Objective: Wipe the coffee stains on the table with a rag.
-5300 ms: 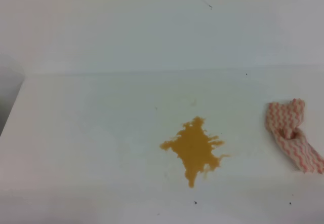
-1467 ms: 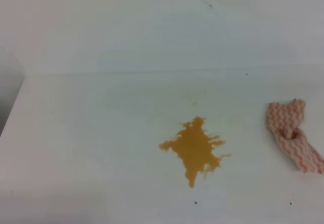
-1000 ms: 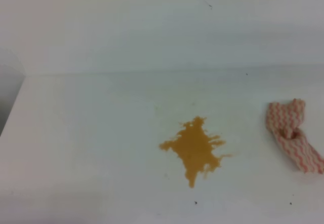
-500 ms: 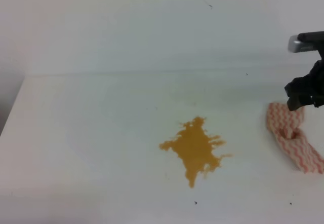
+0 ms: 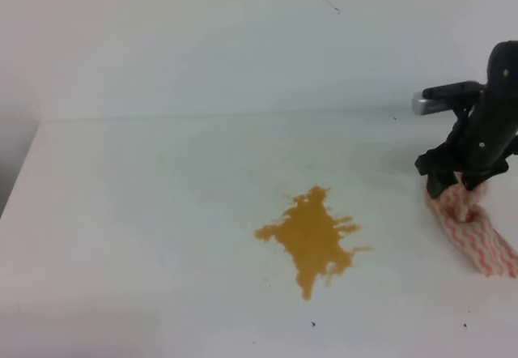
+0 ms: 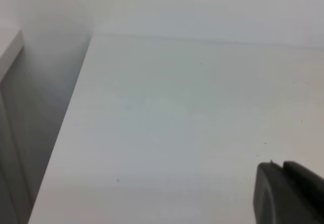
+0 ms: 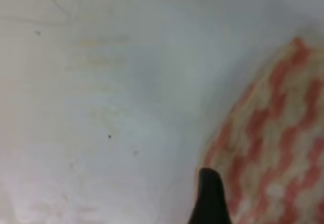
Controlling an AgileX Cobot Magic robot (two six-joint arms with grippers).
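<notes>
Exterior high view shows your right gripper [image 5: 455,181], jaws spread wide, poised over the rag's [image 5: 473,227] far end at the table's [image 5: 162,212] right, so close on it, then carry it left to the coffee stains [image 5: 312,239].

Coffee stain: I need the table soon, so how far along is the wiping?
Nothing is wiped yet: the stain lies whole on the table. In hand: the right pincer is open over the top end of the rag, which lies unlifted at the right. Left to do: grasp the rag, carry it to the stain and wipe.
</notes>
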